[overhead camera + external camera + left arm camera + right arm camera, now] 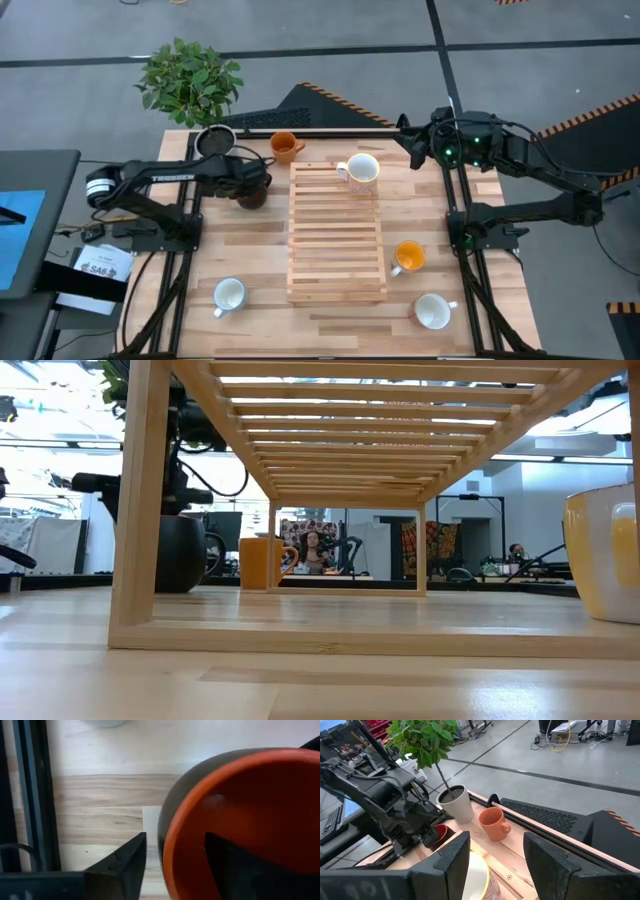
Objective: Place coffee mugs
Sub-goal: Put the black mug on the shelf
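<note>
My left gripper [255,185] is open over the red mug with the dark outside [250,192]. In the left wrist view one finger [235,870] stands inside the mug and the other [122,865] outside its wall [167,845], with a strip of table between. The mug stands on its base on the table [180,555]. A white mug [360,170] rests on the slatted wooden rack [337,240]. My right gripper [405,142] is open and raised at the rack's far right corner, and the white mug's rim [476,872] shows below between its fingers.
An orange mug [285,146] and a potted plant [215,140] stand near the far edge. Another orange mug [408,257] sits right of the rack. White mugs stand at the near left [229,295] and near right [432,311]. Dark frame rails run down both table sides.
</note>
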Robot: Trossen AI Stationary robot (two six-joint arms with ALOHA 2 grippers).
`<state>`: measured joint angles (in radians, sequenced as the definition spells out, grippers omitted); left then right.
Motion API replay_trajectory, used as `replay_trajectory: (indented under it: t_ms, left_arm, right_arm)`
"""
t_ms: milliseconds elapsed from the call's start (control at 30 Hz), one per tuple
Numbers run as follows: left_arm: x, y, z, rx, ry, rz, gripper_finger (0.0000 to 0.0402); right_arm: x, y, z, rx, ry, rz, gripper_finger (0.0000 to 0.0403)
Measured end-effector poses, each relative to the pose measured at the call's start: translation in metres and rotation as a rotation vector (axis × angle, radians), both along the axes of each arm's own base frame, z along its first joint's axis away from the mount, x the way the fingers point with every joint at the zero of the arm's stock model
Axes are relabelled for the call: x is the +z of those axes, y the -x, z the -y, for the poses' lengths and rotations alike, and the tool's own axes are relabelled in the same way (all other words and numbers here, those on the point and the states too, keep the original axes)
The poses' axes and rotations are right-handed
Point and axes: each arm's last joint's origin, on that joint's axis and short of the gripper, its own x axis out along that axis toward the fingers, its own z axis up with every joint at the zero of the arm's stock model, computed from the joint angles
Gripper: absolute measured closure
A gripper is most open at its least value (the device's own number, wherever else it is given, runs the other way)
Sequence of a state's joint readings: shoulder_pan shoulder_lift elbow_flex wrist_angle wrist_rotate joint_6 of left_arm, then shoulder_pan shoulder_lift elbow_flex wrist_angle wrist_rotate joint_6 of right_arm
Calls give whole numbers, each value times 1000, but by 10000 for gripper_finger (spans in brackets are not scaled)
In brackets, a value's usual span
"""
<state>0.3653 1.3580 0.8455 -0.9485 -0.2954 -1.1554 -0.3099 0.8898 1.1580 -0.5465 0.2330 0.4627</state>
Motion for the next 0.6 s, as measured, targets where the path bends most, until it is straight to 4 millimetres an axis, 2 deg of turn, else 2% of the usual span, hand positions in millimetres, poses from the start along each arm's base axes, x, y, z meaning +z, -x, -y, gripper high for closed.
replay_trajectory:
  t_ms: [100, 267, 367, 433, 600]
  left_arm:
    - [-3, -1, 0, -13, 7, -16, 271]
    - [-1, 0, 1, -67, 31, -22, 381]
    - [8, 1, 3, -111, 46, 19, 389]
    - [21, 5, 5, -124, 37, 49, 391]
    - [74, 24, 12, -128, -46, 85, 396]
  right_arm:
    - [0, 0, 0, 0, 0, 0, 193]
    - [0, 0, 0, 1, 3, -2, 193]
    - [0, 0, 0, 1, 3, -2, 193]
    - [0, 0, 0, 1, 2, -2, 193]
    - [0, 0, 0, 1, 2, -2, 193]
